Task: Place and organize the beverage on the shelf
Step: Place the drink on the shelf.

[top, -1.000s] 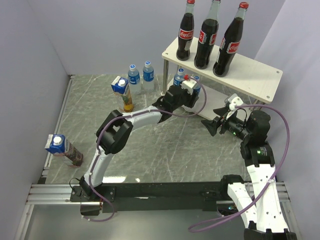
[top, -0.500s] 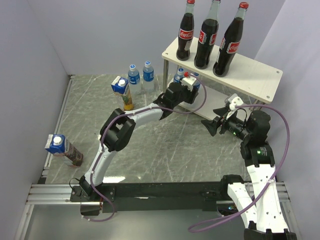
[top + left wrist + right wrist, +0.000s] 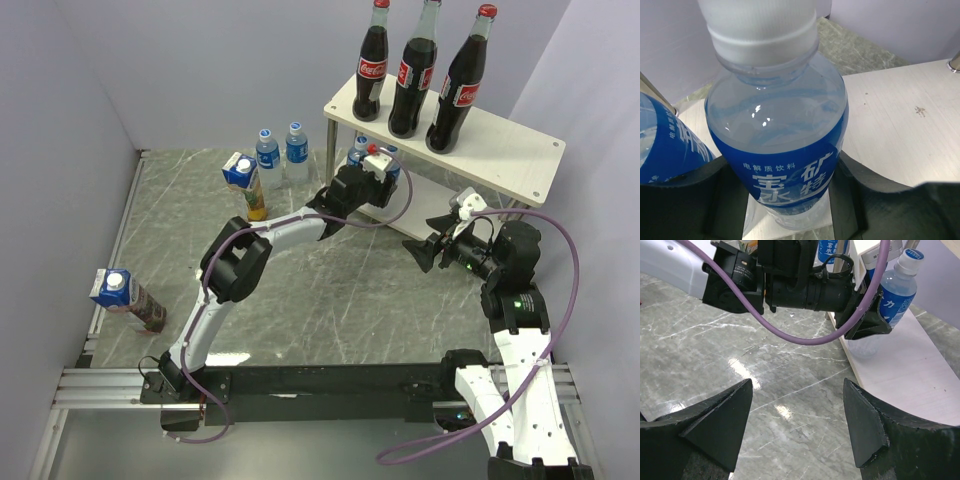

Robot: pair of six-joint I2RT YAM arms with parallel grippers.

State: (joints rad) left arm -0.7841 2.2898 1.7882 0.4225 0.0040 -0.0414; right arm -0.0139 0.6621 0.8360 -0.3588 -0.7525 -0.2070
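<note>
Left gripper pinches small clear blue-labelled water bottle at pale wooden lower shelf board; seat it upright beside neighbouring bottle before releasing; right gripper spread, empty.

The shelf's lower tier is jammed at its left end. The left gripper clamps a water bottle there, with a second water bottle just beside it. To their right the lower board lies bare, room to slide in. Up top, three cola bottles block the left and middle, and only the right end is free. In front of the shelf, the right gripper hangs wide-jawed.
</note>
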